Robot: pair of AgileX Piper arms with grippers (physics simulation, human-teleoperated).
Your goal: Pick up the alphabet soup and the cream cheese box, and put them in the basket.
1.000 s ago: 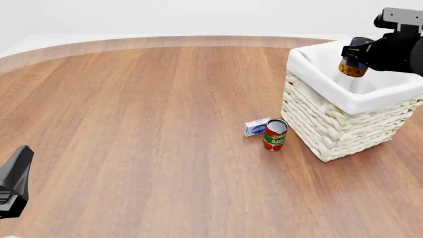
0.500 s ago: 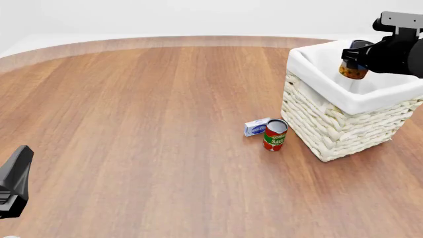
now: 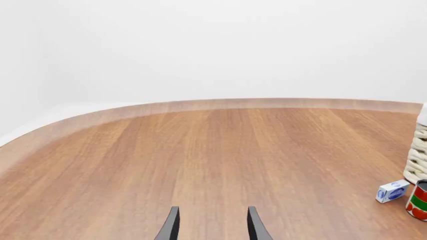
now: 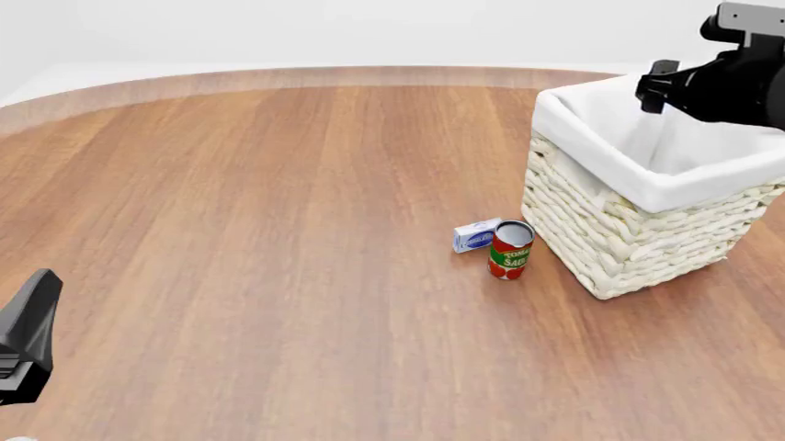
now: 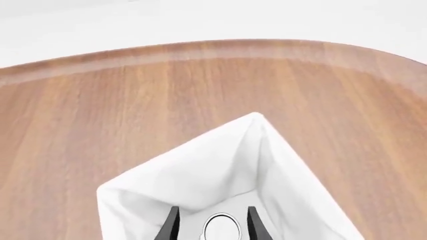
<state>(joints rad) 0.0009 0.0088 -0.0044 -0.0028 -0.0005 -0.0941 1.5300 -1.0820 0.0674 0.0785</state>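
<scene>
Front view: red-green can (image 4: 510, 250) label reads "TOMATO"; cream cheese box (image 4: 476, 235) touching

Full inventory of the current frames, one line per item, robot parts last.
basket: 1, cream-white wicker with white liner, right side of table.
alphabet soup: 1, only its pale top shows, inside the basket below the right pincer.
cream cheese box: 1, white-grey with blue logo, left of the basket, beside the tomato can.
tomato can: 1, red and green, upright in front of the basket.
table: 1, brown wood.
left pincer: 1, black, open, low at near left.
right pincer: 1, black, open, above the basket.
</scene>
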